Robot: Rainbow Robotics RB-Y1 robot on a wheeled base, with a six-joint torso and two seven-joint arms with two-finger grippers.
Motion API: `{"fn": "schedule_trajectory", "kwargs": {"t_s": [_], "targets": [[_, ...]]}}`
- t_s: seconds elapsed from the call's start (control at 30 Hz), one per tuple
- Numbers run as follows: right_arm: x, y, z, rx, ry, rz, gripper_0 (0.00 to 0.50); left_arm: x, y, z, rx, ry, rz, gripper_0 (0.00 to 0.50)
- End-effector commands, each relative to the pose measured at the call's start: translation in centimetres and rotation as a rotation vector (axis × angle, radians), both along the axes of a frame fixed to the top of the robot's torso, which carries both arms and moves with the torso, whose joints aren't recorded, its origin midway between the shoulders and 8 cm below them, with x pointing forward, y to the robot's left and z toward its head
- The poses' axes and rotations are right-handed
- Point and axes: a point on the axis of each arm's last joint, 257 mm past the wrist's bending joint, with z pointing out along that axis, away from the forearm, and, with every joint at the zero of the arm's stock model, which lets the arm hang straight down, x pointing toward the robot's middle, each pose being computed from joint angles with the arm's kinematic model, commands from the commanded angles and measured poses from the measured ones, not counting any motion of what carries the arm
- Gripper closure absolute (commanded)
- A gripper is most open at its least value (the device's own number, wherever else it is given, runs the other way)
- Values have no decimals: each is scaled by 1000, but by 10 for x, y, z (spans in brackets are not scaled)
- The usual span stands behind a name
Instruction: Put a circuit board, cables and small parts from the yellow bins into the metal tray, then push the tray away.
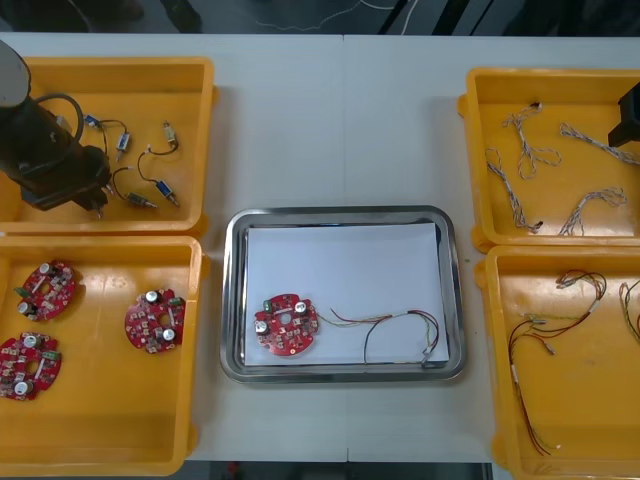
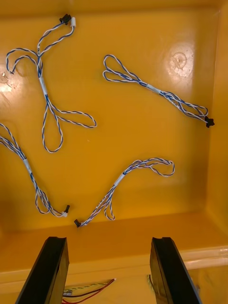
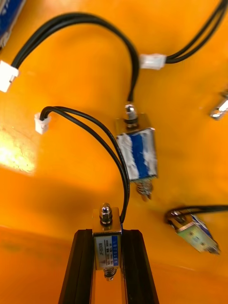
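Here, left gripper (image 3: 107, 237) clamps part (image 3: 106, 249) across body, in far left bin (image 1: 120, 64); its black lead (image 3: 90, 126) runs just beside neighbour part (image 3: 137, 154). I lift straight, slowly, freeing lead, then carry to tray (image 1: 340, 214). Right gripper (image 2: 108, 242), fingers spread, hangs over blue-white cables (image 2: 142, 166).

A light table (image 1: 340, 100) meets dark floor (image 1: 300, 15) along its far edge.
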Motion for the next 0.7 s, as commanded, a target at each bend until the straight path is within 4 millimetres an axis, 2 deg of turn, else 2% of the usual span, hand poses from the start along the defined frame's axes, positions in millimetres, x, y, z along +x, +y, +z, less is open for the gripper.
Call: {"fn": "schedule_trajectory", "kwargs": {"t_s": [0.03, 0.4, 0.53, 0.7], "targets": [[-2, -19, 21, 17, -43, -83, 0, 20, 12, 71, 52, -109, -81, 500], [-12, -27, -6, 39, 14, -120, 0, 7, 16, 108, 68, -107, -90, 500], [-17, -31, -22, 66, 50, -149, 0, 1, 14, 121, 81, -106, -90, 500], [-9, -34, -31, 82, 16, -183, 0, -11, 11, 137, 95, -94, -91, 500]]}}
